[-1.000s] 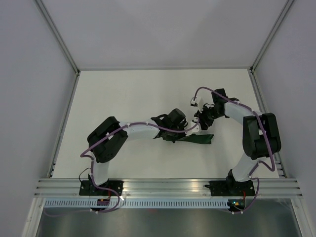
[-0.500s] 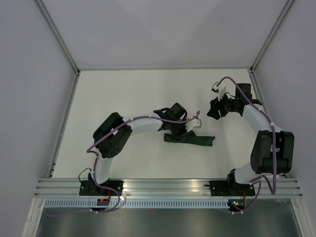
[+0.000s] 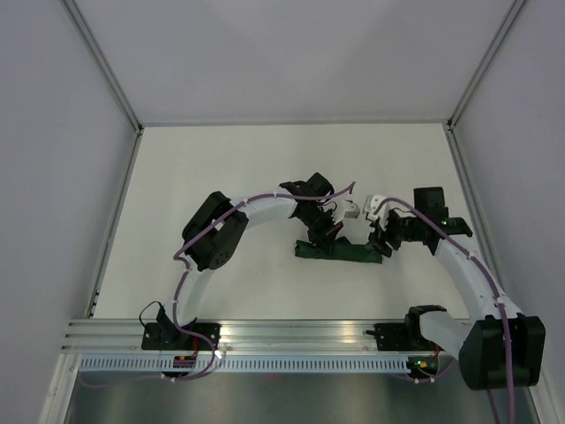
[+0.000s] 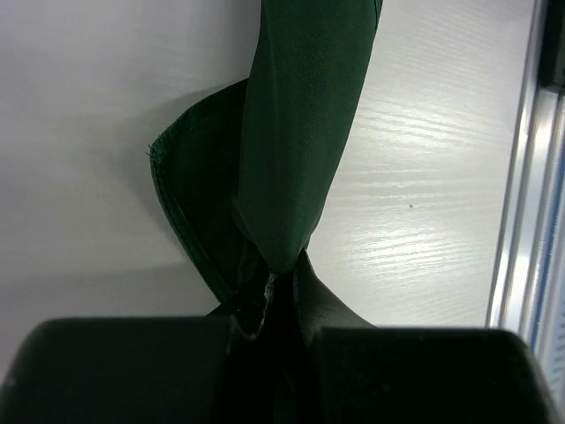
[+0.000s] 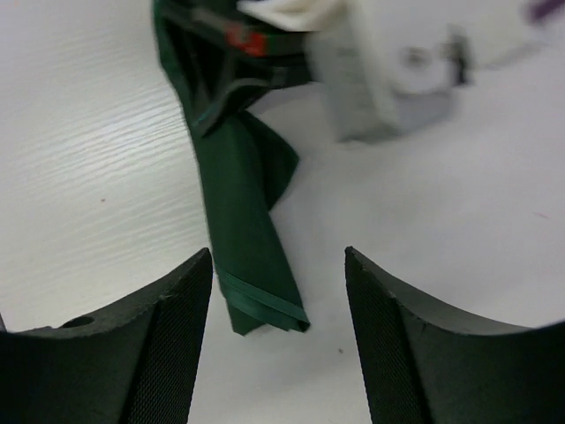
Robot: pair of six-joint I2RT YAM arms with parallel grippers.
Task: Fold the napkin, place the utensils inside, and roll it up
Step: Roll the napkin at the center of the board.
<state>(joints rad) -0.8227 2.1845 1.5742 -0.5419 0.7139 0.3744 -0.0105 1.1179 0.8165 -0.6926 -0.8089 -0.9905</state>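
The dark green napkin (image 3: pixel 342 252) lies on the white table as a narrow rolled strip, running left to right. My left gripper (image 3: pixel 322 237) is shut on its left part; in the left wrist view the roll (image 4: pixel 300 132) runs away from the pinched jaws. My right gripper (image 3: pixel 381 243) is open over the roll's right end. In the right wrist view that end (image 5: pixel 252 274) lies between the spread fingers (image 5: pixel 168 336), nearer the left one, and I cannot tell if it touches. No orange utensils show in any view.
A metal rail (image 3: pixel 300 334) runs along the table's near edge and also shows in the left wrist view (image 4: pixel 530 221). Grey walls (image 3: pixel 291 62) stand at the back and both sides. The left arm's white wrist part (image 5: pixel 380 79) shows beyond the roll.
My right gripper swung out to the back right, then came back higher up over the roll's right end. My left gripper stayed over the roll's left part. The napkin barely moved.
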